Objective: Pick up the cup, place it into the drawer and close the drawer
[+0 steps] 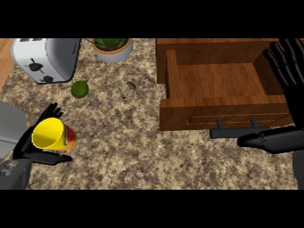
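I looked over everything for lettering and found none I could read: the toaster showed only dark knobs, the cup only plain yellow and red, the drawer bare wood.

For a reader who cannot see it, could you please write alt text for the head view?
The robot's left hand curls round a yellow cup at the lower left of a speckled counter, while an open wooden drawer waits at upper right. The right hand rests open along the drawer's right side. A toaster, a potted plant and a green avocado sit behind.
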`<state>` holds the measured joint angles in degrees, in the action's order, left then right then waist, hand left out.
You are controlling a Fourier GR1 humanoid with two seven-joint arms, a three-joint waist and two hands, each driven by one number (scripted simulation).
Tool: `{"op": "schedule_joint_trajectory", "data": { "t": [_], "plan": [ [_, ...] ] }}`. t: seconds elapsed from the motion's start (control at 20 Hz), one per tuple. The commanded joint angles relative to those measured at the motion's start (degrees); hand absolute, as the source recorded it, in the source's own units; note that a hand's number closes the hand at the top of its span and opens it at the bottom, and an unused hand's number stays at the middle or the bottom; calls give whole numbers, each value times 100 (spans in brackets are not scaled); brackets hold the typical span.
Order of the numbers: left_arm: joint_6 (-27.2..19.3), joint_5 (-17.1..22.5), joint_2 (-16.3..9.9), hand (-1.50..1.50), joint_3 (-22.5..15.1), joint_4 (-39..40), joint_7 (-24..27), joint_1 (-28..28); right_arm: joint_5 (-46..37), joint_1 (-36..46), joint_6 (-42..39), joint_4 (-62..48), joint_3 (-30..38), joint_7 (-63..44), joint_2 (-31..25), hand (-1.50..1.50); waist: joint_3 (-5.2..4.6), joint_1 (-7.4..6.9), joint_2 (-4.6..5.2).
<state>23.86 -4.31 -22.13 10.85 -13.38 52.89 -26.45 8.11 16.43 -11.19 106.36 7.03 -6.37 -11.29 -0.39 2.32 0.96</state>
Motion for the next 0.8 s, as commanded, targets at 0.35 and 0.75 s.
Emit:
{"op": "schedule_joint_trajectory", "data": {
  "t": [0.35,0.75],
  "plan": [
    [1101,33,380,-150,-77,149,589,-171,-78,-33,28,-13,-46,-41,17,-150,-2,25,2],
    [-100,41,343,150,27,-349,1413,-117,-245,196,87,-273,-40,45,-19,-150,-3,-59,19]
  ]
}}
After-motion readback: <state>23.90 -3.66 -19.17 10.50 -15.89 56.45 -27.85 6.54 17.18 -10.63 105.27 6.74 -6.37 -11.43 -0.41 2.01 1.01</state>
